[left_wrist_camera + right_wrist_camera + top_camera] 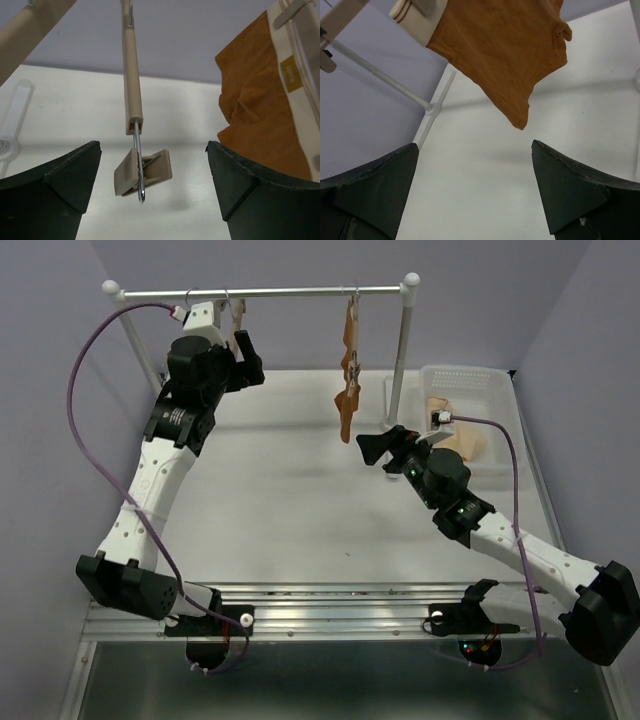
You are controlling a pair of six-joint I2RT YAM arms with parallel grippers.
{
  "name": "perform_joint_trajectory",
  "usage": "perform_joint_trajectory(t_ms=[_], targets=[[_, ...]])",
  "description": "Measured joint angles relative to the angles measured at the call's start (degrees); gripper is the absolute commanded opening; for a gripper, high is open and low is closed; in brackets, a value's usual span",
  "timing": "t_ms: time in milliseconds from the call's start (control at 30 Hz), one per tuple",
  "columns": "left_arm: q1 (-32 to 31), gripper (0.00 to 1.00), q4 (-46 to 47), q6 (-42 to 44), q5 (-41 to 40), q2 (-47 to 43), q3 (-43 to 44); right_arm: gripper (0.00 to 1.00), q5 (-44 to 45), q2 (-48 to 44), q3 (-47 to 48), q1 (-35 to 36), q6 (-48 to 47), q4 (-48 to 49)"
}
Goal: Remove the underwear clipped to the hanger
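The light-wood hanger (234,328) hangs from the rail at the left. In the left wrist view its bar (131,70) is seen end-on, and its lower clip (145,173) dangles with no cloth in it. My left gripper (248,362) is open just below that clip (152,186) and does not touch it. A pale beige cloth (463,440), which looks like the underwear, lies in the white basket (460,375) at the right. My right gripper (381,447) is open and empty (475,190), well above the table beside the basket.
The orange-brown garment (347,390) hangs clipped to a second hanger near the rail's right end; it also shows in the left wrist view (255,115) and the right wrist view (505,55). The white rail (280,290) rests on two posts (402,350). Lilac walls close in the sides and back.
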Motion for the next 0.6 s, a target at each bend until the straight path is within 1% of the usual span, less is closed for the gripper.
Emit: perform_joint_trajectory(t_ms=[167, 300, 367, 467, 600], targets=[[0.0, 0.99, 3.0, -3.2, 0.7, -10.0, -6.5, 1.00, 0.7, -3.1, 0.0, 0.0, -1.6, -1.9], [-0.3, 0.99, 4.8, -6.8, -0.5, -18.1, -15.0, 1.00, 2.8, -5.9, 0.0, 0.0, -3.6, -4.7], [-1.3, 0.99, 4.7, -9.1, -2.3, -21.6, -19.7, 1.00, 4.3, -7.0, 0.0, 0.0, -4.5, -6.4], [-4.5, 0.99, 4.5, -12.0, -4.1, -25.8, -26.0, 1.00, 7.4, -8.1, 0.0, 0.0, -5.9, -9.6], [-7.4, 0.99, 4.5, -15.9, -4.2, -31.0, -34.2, 1.00, 10.7, -8.1, 0.0, 0.0, -7.8, -13.4]])
